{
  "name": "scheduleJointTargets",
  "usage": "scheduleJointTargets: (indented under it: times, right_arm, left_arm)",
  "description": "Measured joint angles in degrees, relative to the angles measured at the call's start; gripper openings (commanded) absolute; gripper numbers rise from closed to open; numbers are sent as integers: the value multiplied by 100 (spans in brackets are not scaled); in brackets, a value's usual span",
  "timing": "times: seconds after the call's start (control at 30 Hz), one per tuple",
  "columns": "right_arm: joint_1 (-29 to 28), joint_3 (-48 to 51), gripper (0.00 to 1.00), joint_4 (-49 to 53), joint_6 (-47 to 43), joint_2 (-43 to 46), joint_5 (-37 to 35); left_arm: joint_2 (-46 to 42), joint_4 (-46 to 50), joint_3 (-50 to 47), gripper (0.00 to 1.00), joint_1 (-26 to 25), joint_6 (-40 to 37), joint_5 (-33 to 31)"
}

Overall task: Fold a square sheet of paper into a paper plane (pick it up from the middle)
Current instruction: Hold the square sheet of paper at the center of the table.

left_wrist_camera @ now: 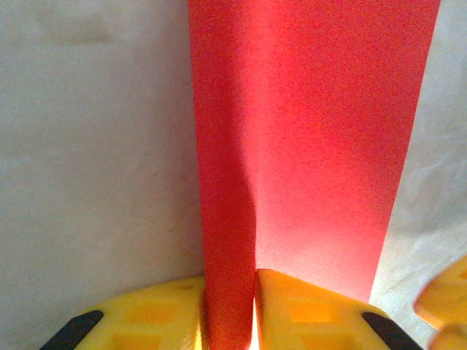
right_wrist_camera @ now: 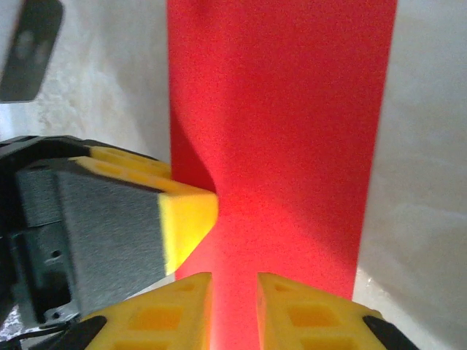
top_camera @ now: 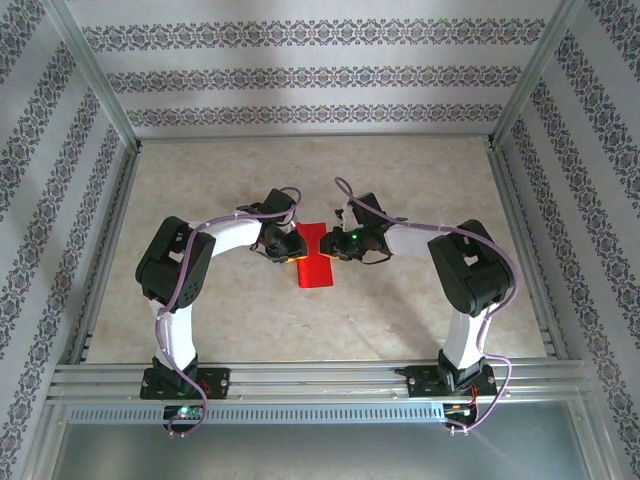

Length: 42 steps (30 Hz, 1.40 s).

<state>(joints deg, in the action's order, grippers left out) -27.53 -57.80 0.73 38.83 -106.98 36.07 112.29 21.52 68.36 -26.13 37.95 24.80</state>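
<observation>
The square sheet of paper [top_camera: 317, 268] is bright red and lies mid-table as a tall, narrow strip. Both grippers meet over its upper half. My left gripper [top_camera: 289, 247] comes in from the left and my right gripper [top_camera: 337, 243] from the right. In the left wrist view the left gripper [left_wrist_camera: 230, 281] is part open around a raised ridge of the paper [left_wrist_camera: 321, 146], which runs between its yellow fingers [left_wrist_camera: 306, 310]. In the right wrist view the right gripper [right_wrist_camera: 233, 281] likewise has the red paper [right_wrist_camera: 292, 131] between its fingertips. The left gripper's yellow finger [right_wrist_camera: 186, 215] touches the sheet beside it.
The beige table [top_camera: 300, 170] is fenced by a metal frame [top_camera: 100, 110] and patterned walls. Both arm bases sit at the near rail [top_camera: 320, 375]. A yellow finger tip of the other gripper [left_wrist_camera: 445, 306] shows at the lower right of the left wrist view.
</observation>
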Motion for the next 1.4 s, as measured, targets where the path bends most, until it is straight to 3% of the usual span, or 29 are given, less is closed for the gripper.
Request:
scheduleJointTargets:
  times: [0.73, 0.97, 1.1, 1.23, 1.4]
  right_arm:
    - [0, -417, 17, 907, -90, -455, -343]
    - [0, -522, 17, 1132, -177, -511, -470]
    - [-2, -590, 17, 1259, -190, -540, -520]
    - [-31, -745, 17, 1488, -264, -601, -588]
    - [-76, -870, 16, 1690, -310, -625, -728]
  left_arm:
    - [-50, -7, 7, 24, 0, -2, -2]
    - [-55, 291, 278, 37, -7, -28, -81]
    - [-219, 610, 501, 44, 72, -66, -656]
    - [-719, 693, 551, 42, 140, -42, -828]
    - [-920, 184, 503, 32, 59, 201, -223]
